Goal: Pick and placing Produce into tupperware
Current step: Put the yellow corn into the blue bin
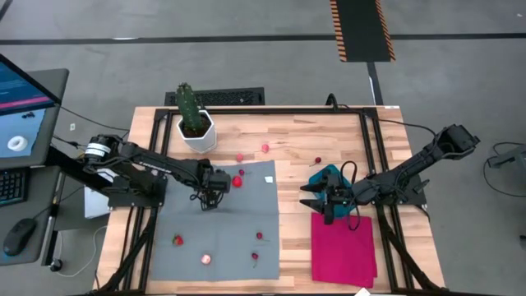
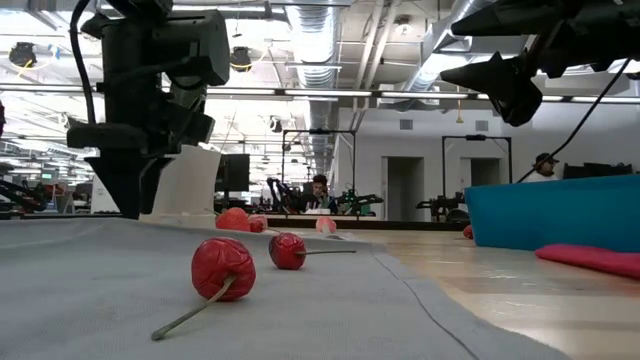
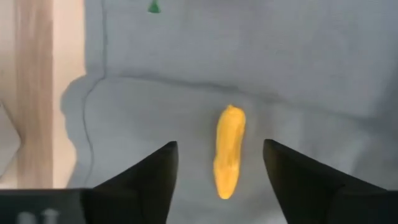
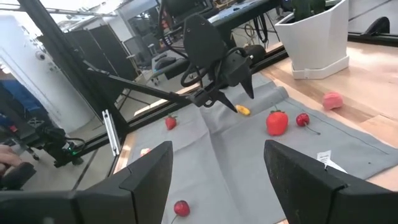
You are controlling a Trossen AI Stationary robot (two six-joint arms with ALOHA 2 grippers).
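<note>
Over the grey cloth (image 1: pixel 218 226), the left gripper (image 3: pixel 219 163) is hanging wide open and empty, its fingers either side of the yellow pepper (image 3: pixel 228 151), whose long side is running straight between them.

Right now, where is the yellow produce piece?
The yellow piece lies on the grey cloth, between the open fingers of the left gripper, near the red strawberry.

From my seat I see a grey concrete floor (image 1: pixel 246 49) around the bench, with a black-and-yellow hazard-striped mat (image 1: pixel 360 29) at the far side. A monitor (image 1: pixel 20 103) and mouse (image 1: pixel 18 237) sit on a dark desk to the left. Across the table, the room has exposed silver ducts (image 2: pixel 320 40) overhead, white walls (image 2: pixel 400 160), dark doorways (image 2: pixel 398 188) and a seated person (image 2: pixel 318 190) far back.
</note>
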